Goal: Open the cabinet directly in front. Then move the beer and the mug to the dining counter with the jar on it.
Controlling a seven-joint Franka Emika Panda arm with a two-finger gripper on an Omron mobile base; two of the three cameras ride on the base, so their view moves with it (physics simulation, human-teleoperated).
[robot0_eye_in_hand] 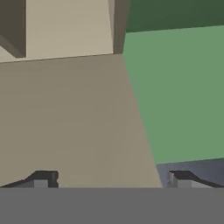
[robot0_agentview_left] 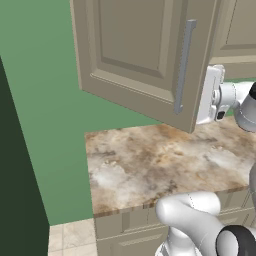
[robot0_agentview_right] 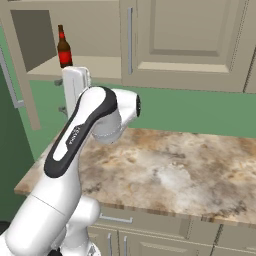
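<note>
- Left base view: beige wall cabinet (robot0_agentview_left: 140,55) with raised-panel door swung out toward the camera, long vertical grey bar handle (robot0_agentview_left: 184,67) on its face. White hand of the arm at the door's free edge, just right of the handle; fingertips hidden behind the door edge. Mottled brown-beige marble worktop (robot0_agentview_left: 165,165) below, green wall behind.
- Right base view: left cabinet bay open, beige shelf (robot0_agentview_right: 80,67) exposed. Slim dark brown glass beer bottle (robot0_agentview_right: 63,48) with red label and red neck band upright on that shelf, near its left end. White hand raised just below and in front of the shelf edge, right under the bottle. Neighbouring door to the right closed.
- Hand view: gripper (robot0_eye_in_hand: 111,180) spread wide, dark fingertips (robot0_eye_in_hand: 43,179) far apart at the bottom, nothing between them. Beige cabinet surface close ahead, green wall to the right.
</note>
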